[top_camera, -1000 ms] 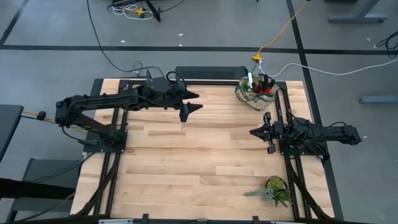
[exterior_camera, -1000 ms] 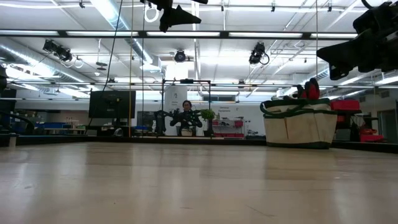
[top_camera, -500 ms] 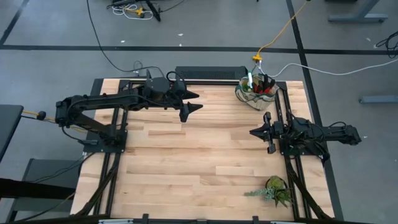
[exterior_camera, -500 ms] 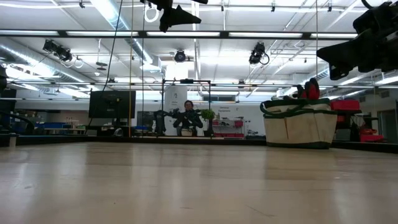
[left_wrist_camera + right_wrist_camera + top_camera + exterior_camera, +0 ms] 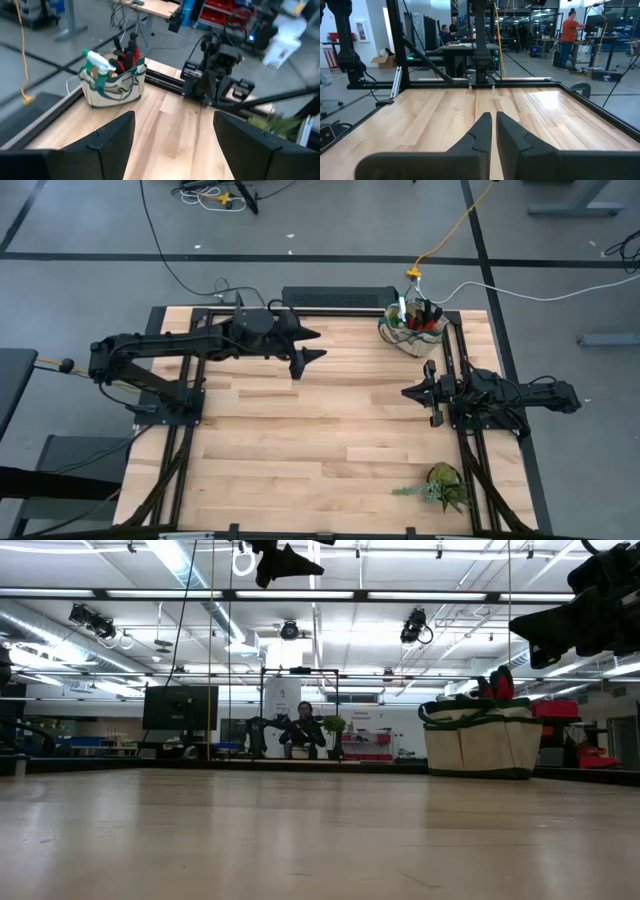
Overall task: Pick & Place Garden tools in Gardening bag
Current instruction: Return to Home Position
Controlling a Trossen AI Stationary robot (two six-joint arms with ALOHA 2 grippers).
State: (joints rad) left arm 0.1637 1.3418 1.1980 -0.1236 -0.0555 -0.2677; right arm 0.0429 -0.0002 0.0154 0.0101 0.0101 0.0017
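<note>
The gardening bag (image 5: 410, 328) stands upright on its base at the table's far right corner, beige with green trim; it also shows in the low view (image 5: 483, 735) and the left wrist view (image 5: 114, 80). Garden tools stick up out of it: red-and-black handles (image 5: 129, 56) and a green-and-white plastic piece (image 5: 97, 60). My left gripper (image 5: 320, 344) hangs open high over the far middle of the table, pointing toward the bag, with nothing between its fingers (image 5: 174, 140). My right gripper (image 5: 404, 393) rests shut at the table's right side, pointing left (image 5: 493, 130).
A leafy green plant (image 5: 440, 485) lies near the table's near right corner. Black frame rails (image 5: 470, 450) run along the table's sides. The bare wood in the table's middle (image 5: 320, 430) holds nothing. People show in the room beyond (image 5: 305, 725).
</note>
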